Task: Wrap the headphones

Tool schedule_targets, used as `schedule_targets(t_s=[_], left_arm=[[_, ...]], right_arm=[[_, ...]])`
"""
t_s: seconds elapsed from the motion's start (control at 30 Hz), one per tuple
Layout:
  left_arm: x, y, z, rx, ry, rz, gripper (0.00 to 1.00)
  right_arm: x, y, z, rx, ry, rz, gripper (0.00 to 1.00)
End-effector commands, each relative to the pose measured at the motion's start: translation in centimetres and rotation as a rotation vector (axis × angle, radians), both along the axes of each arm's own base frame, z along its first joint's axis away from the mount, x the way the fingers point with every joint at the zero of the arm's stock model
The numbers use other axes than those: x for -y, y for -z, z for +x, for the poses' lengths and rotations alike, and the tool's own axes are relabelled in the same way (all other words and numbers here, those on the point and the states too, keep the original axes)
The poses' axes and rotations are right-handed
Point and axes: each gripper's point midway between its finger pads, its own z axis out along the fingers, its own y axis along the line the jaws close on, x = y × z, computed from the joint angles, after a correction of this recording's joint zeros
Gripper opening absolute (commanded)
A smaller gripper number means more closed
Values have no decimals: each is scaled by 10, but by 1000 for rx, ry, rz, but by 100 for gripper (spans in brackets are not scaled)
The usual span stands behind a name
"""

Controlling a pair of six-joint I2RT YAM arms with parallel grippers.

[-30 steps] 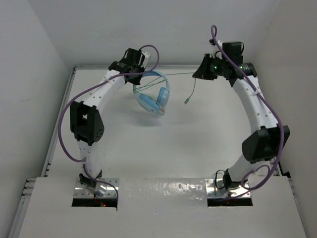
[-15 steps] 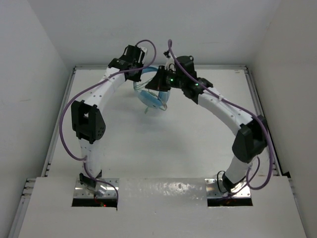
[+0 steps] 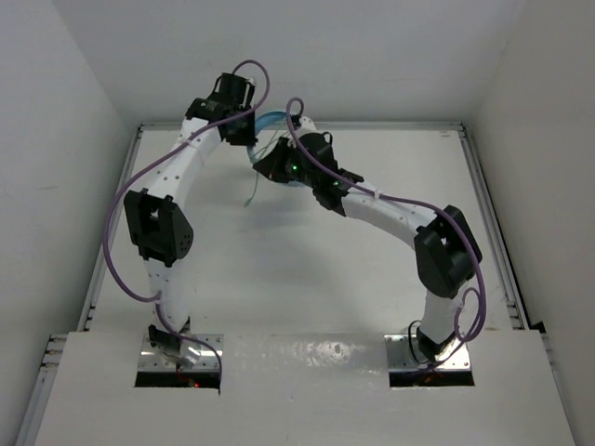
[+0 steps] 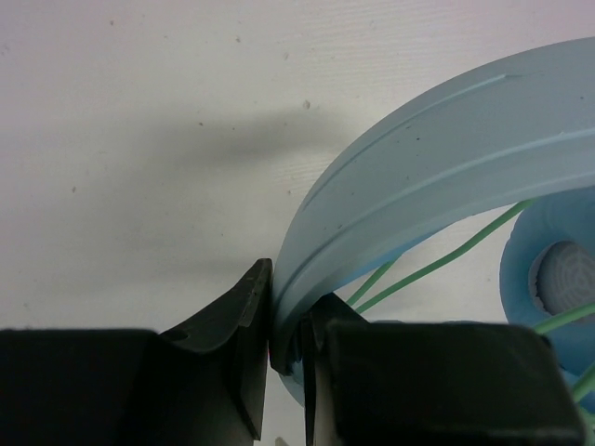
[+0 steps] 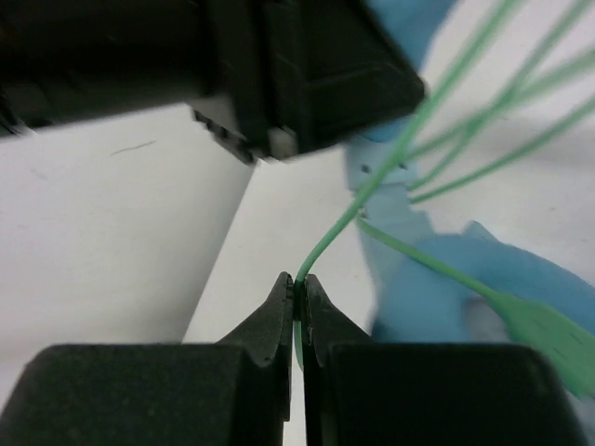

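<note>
At the far end of the white worktop (image 3: 307, 269), close to the back wall, the left tool (image 4: 286, 321) is clenched on the curved headband (image 4: 428, 177) of the light blue headphones (image 3: 272, 120). Just beside it, the right tool (image 5: 296, 295) pinches the thin green cable (image 5: 409, 130) between closed fingers, with several strands running past the ear cup (image 4: 558, 279)

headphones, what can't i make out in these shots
- Top view: headphones almost wholly hidden behind the left arm and right arm; ear cups unseen.
- Left wrist view: headband and ear cup cut off by the right edge.
- Right wrist view: cable loops blurred and run off the frame, so the turns cannot be counted.
</note>
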Motion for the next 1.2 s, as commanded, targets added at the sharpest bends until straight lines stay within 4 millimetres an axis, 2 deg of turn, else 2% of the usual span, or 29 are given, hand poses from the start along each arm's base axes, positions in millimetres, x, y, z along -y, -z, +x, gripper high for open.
schedule_targets(t_s=[0.0,0.1,0.13,0.2,0.23,0.3,0.37,0.4,0.43,0.5,0.53,0.57,0.6,0.63,0.67,0.7,0.77,0.8,0.83,0.87,0.9,0.97,1.0,1.07,1.17], left_arm=[[12,-59,24,145,-64,-237,0],[11,-74,22,183,-65,-253,0],[11,-77,21,190,-62,-257,0],[9,-87,20,222,-54,-253,0],[8,-89,20,231,-50,-240,0],[2,-90,21,243,-63,-213,0],[0,-87,21,241,-62,-199,0],[0,-84,21,234,-62,-195,0],[0,-82,20,229,-62,-196,0],[0,-79,20,225,-65,-198,0],[0,-78,20,222,-64,-196,0],[0,-78,20,227,-65,-193,0],[-1,-78,21,228,-62,-189,0],[-2,-78,22,236,-45,-170,0],[-1,-80,22,245,-32,-162,0],[-2,-79,23,250,-22,-149,0],[-5,-77,24,260,4,-101,0],[-5,-77,24,265,16,-87,0],[-5,-76,24,271,52,-61,0],[-1,-74,22,266,83,-60,0],[2,-72,20,265,121,-43,0],[11,-70,15,256,169,-55,0],[13,-69,13,255,181,-56,0],[18,-64,10,240,198,-61,0],[21,-61,8,235,200,-62,0]], right_arm=[[-10,-15,-16,93,-18,39,0],[-12,1,-13,91,-31,-21,0],[-14,3,-14,91,-43,-26,9],[-16,3,-18,104,-76,-33,20],[-19,1,-25,111,-121,-26,32],[-21,-10,-32,159,-171,-21,48],[-25,-20,-44,209,-251,-22,59],[-24,-24,-48,222,-273,-26,61],[-22,-34,-53,246,-289,-27,61],[-15,-36,-60,272,-310,-69,62],[-9,-48,-65,300,-310,-74,61],[-5,-51,-67,324,-307,-97,61],[4,-44,-68,313,-293,-126,59],[15,-60,-71,350,-264,-127,55],[24,-64,-68,361,-227,-140,45],[42,-65,-54,354,-131,-168,26],[67,-87,-40,361,-27,-164,15],[90,-102,-20,354,69,-174,14],[102,-111,-11,348,115,-170,21],[113,-115,0,322,163,-159,24],[137,-128,17,319,243,-153,24],[156,-136,32,304,328,-135,31],[169,-132,41,278,372,-155,33],[176,-131,49,290,406,-188,35],[173,-124,55,263,413,-178,37]])
